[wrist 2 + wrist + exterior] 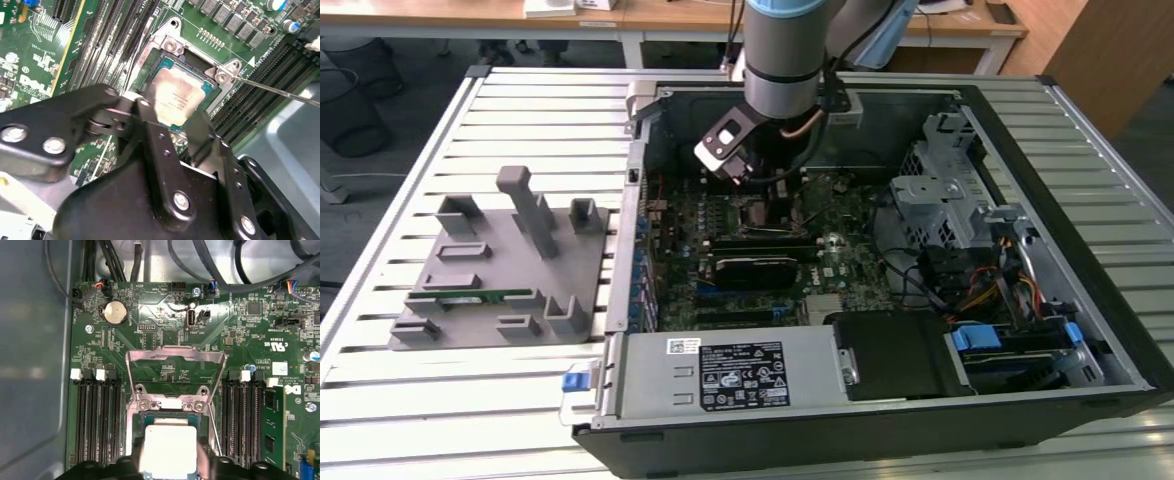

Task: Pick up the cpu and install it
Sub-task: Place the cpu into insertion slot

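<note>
End effector (172,117) is open around the cpu (176,95), which is lying in the open socket (171,46). I'd be keeping it level and matching corners, and not forcing anything sideways.

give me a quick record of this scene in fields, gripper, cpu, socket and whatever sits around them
gripper: black gripper lowered inside the open black computer case, open around the cpu
cpu: small flat square cpu with a silvery metal top, lying in the socket; cannot tell whether it is seated
socket: metal load plate flipped open
memory: long green memory stick in a slot beside the socket
outside the case: grey plastic fixture tray on the slatted metal table, at the exterior view's left
</note>
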Motion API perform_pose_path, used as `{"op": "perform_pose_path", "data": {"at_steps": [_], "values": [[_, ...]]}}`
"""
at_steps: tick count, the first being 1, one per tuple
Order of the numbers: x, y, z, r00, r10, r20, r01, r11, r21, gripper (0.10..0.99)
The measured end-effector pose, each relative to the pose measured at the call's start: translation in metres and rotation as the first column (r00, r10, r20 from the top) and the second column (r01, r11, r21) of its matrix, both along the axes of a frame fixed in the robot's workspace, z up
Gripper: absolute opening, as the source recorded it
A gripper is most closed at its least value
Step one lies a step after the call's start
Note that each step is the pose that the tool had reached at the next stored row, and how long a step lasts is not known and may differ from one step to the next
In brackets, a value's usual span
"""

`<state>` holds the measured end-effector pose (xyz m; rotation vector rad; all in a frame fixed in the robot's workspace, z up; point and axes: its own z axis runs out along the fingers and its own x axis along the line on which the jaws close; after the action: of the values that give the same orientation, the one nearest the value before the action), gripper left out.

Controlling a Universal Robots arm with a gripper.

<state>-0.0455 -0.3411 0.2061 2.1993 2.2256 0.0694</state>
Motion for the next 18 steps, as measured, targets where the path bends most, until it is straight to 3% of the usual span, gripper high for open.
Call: {"op": "perform_pose_path", "data": {"at_steps": [1,2,5,7,9,10,11,18], "values": [[0.0,0.0,0.0016,1.0,0.001,-0.0001,-0.001,1.0,0.0,0.471],[0.0,0.0,0.0029,1.0,0.002,-0.0003,-0.002,1.0,0.0,0.471],[0.0,0.0,0.0065,1.0,0.005,-0.0007,-0.005,1.0,0.0,0.294],[0.0,0.0,0.009,1.0,0.006,-0.0012,-0.006,1.0,0.0,0.294],[0.0,0.0,0.0114,1.0,0.007,-0.0017,-0.007,1.0,0.0,0.176],[0.0,0.0,0.0125,1.0,0.007,-0.0019,-0.007,1.0,0.0,0.176],[0.0,0.0,0.0137,1.0,0.008,-0.0021,-0.008,1.0,0.0,0.118],[0.0001,0.0,0.0231,0.9999,0.01,-0.0032,-0.01,0.9999,0.0,0.106]]}}
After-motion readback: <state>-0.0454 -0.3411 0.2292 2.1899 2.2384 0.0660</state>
